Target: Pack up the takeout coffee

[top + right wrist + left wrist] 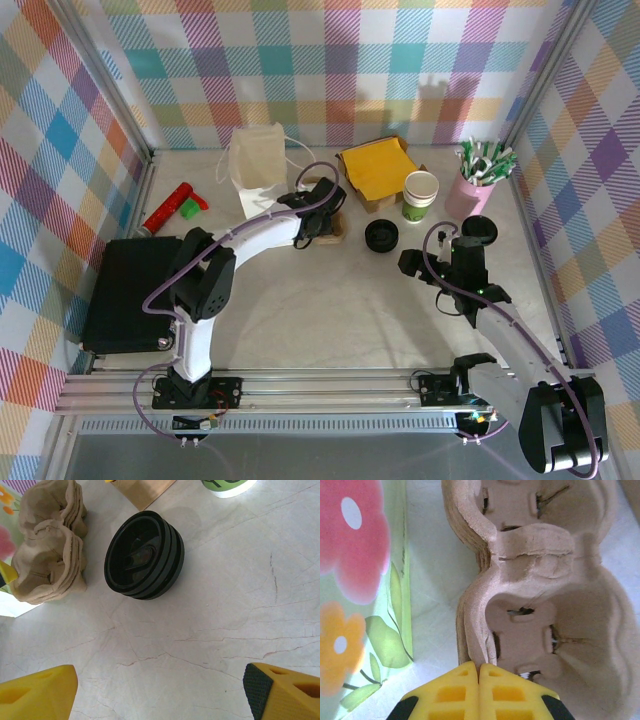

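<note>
Tabletop (225, 605) lies bare between spread right gripper (160, 690) and stacked black lids (145, 555).

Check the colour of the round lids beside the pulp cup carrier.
Black, glossy. The lids show best in the right wrist view.

Rough, matt moulded pulp is seen on the cup carrier (545, 630); glossy black plastic on the stacked lids (145, 555); the tabletop (225, 630) is shown smooth and stone-like.

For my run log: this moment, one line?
left pincer shut on pulp cup carrier | right pincer open near black lids | paper cup unlidded
</note>
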Controlling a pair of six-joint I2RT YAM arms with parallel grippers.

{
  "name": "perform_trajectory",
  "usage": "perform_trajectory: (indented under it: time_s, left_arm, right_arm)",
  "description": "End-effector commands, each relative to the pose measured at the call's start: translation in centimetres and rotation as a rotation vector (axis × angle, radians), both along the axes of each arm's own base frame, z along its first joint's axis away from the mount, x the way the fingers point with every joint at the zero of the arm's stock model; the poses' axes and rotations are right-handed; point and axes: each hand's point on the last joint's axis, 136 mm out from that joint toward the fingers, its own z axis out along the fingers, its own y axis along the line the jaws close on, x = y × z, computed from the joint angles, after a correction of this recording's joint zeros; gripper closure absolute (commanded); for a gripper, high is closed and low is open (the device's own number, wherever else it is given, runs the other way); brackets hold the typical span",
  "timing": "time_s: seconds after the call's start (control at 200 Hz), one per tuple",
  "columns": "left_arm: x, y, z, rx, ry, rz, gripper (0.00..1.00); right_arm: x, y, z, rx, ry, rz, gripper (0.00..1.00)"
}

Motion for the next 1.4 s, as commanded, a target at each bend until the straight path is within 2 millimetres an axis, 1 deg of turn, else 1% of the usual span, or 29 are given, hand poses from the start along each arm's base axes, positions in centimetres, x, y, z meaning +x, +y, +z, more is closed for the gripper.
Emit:
perform_trajectory:
  time_s: [0.0,0.1,0.235,0.365,0.505,0.66,0.835,1.055,1.135,1.23,1.395]
  left_arm:
    - [-0.1,-0.1,3.3,-0.065,-0.028,-0.004,1.0]
    - [-0.1,-0.3,4.0,-0.101,-0.029,-0.005,1.0]
    - [-0.1,-0.3,4.1,-0.161,-0.007,0.003,1.0]
    - [-0.3,-0.5,4.1,-0.215,0.01,0.004,1.0]
    - [-0.7,-1.0,4.2,-0.299,0.031,0.003,1.0]
    - [-1.1,-1.1,5.4,-0.342,0.017,-0.005,1.0]
    - [-1.4,-0.4,7.0,-0.344,-0.014,-0.01,1.0]
    - [-2.1,-1.6,8.8,-0.388,-0.028,-0.098,1.0]
    - [-2.6,-1.9,9.6,-0.383,-0.03,-0.14,1.0]
    - [-3.7,-2.5,10.7,-0.363,-0.033,-0.209,1.0]
    - [-7.0,-3.8,12.6,-0.315,-0.024,-0.374,1.0]
  right_arm:
    - [0.5,0.2,1.9,-0.008,-0.064,0.015,0.13]
    - [0.4,0.3,2.2,-0.002,-0.077,0.019,0.13]
    - [0.2,0.4,2.7,0.011,-0.092,0.021,0.12]
    - [0.1,0.7,3.7,0.025,-0.111,0.034,0.13]
    - [0.0,1.2,5.5,0.044,-0.132,0.06,0.13]
    - [-0.2,2.1,6.5,0.056,-0.121,0.094,0.14]
    - [-0.7,3.2,7.9,0.061,-0.116,0.133,0.16]
    - [-1.1,4.4,10.1,0.073,-0.134,0.172,0.17]
    - [-1.4,4.9,11.1,0.078,-0.145,0.197,0.16]
    - [-1.8,5.5,12.7,0.084,-0.168,0.238,0.16]
    - [-2.6,5.9,15.0,0.042,-0.212,0.32,0.18]
